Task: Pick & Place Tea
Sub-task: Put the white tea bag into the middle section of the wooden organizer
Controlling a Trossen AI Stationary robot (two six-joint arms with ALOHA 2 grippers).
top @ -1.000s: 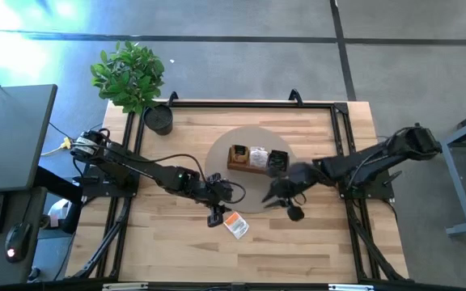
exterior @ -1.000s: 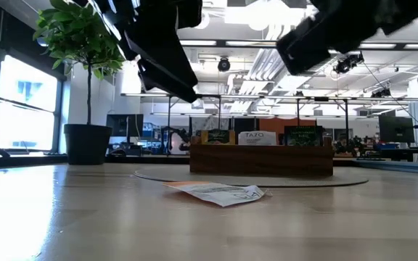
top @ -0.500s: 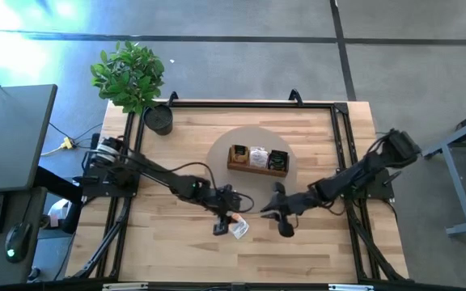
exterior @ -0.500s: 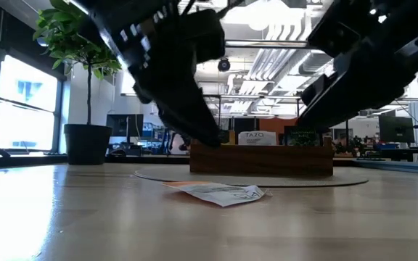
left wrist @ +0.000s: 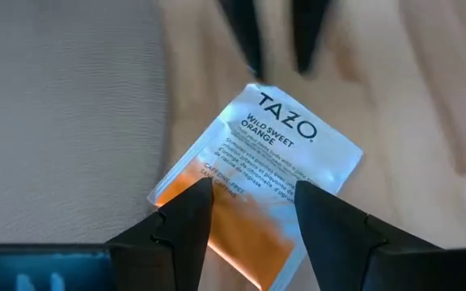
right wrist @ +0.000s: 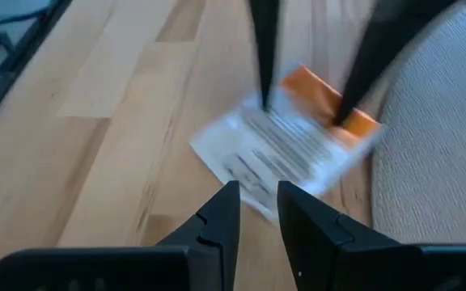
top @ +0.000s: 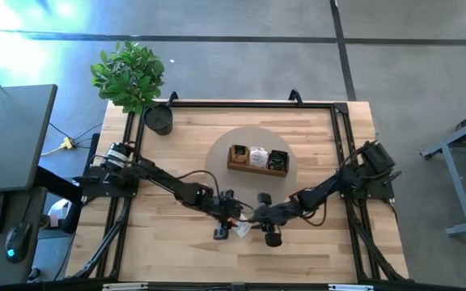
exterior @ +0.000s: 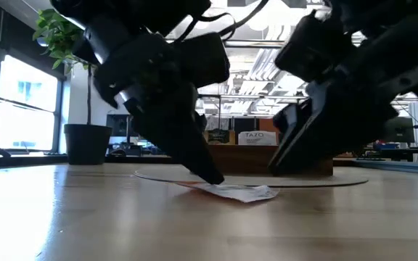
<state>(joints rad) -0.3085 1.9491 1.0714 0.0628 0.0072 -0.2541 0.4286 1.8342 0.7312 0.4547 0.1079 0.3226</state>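
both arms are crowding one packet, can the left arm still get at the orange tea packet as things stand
Probably yes. The left end effector is open right over the orange tea packet, its fingers straddling the orange end. The right end effector comes in from the opposite, white end, so it crowds the packet without blocking it.

Wooden table (top: 314, 250) with round grey mat (top: 217, 158), potted plant (top: 132, 77), flat tea packet (left wrist: 257, 174).
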